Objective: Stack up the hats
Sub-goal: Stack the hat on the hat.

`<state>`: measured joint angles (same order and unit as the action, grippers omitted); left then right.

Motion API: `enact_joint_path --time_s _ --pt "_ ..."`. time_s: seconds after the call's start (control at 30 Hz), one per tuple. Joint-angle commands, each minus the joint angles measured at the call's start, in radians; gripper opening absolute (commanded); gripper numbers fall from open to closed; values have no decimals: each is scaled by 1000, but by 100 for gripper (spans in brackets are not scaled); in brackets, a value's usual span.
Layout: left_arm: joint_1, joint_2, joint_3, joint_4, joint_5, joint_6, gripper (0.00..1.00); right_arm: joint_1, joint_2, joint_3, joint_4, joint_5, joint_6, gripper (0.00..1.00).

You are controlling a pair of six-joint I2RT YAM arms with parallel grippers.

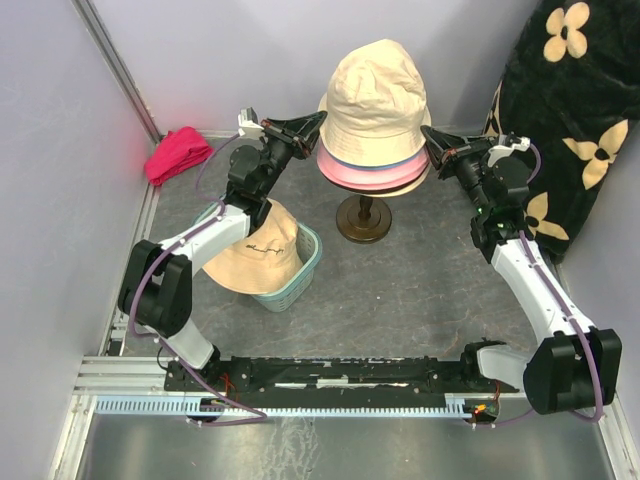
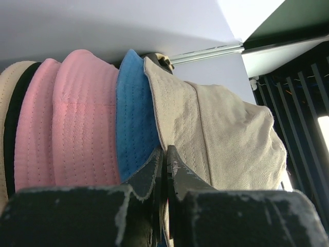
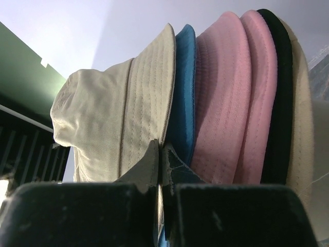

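Grey table (image 1: pixel 420 290); both fingers (image 2: pixel 146 177) pinch top beige hat (image 1: pixel 375 90).

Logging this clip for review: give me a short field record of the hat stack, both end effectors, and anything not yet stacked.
stack: top beige hat over blue hat, pink brims and black hat, all on a stand
left end effector: shut on the top beige hat's brim, left side
right end effector: shut on the same brim, right side
not stacked: second beige hat lying in the teal basket
other: red cloth at the back left corner
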<state>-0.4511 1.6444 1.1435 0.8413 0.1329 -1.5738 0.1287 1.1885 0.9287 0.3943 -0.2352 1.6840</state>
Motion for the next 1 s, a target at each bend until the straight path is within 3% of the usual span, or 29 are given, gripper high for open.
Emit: enact_joint_path --time_s 0.0,0.67,0.97 --pt "-9 28 -23 -242 31 7 3 13 56 -47 -198 -43 -77 1" --pt "-9 -11 50 -689 -26 82 3 13 71 -62 -261 -52 -119 1" --pt "-8 -27 53 -776 -62 83 3 9 50 -49 -302 -39 -138 1"
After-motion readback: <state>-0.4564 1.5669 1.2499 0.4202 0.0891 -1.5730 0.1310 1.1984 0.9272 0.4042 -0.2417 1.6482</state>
